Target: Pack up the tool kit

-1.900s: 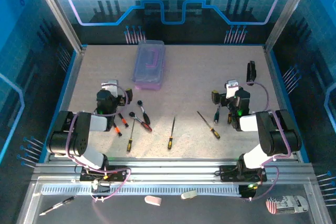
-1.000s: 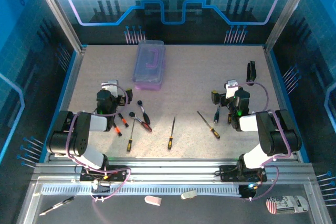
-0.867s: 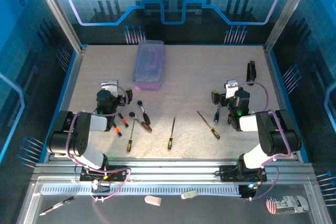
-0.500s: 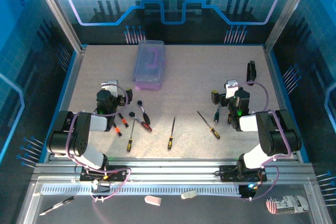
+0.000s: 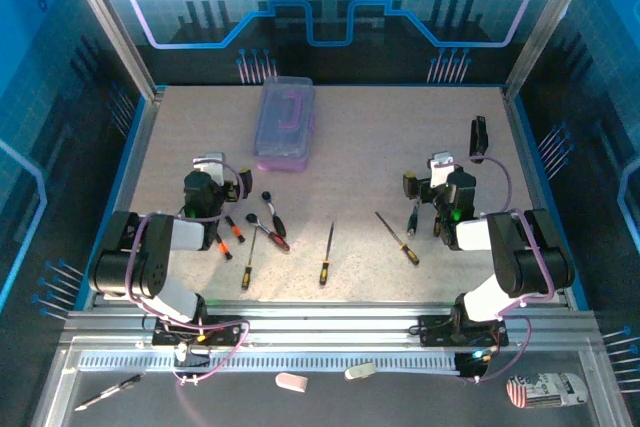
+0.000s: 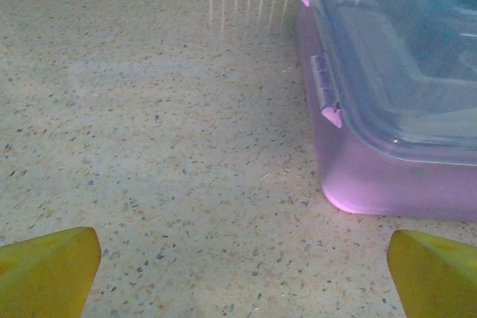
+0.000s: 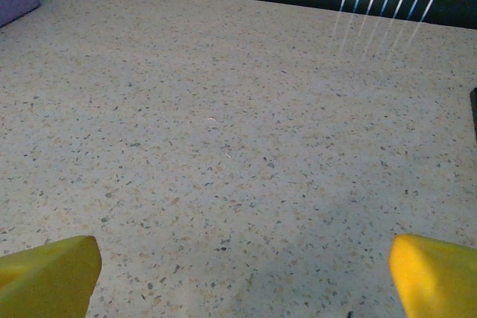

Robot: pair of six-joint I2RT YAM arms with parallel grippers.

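Left gripper (image 6: 238,279): spread wide, empty.
Case (image 6: 395,109): lid seemingly shut, just ahead-right of it.
Right gripper (image 7: 238,277): spread, empty.
Screwdrivers (image 5: 326,253): loose between arms.

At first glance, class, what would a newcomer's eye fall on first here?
The purple case, clear lid on, stands out at the far edge of the table, left of centre. Next come the slim screwdrivers, scattered loose across the near half.
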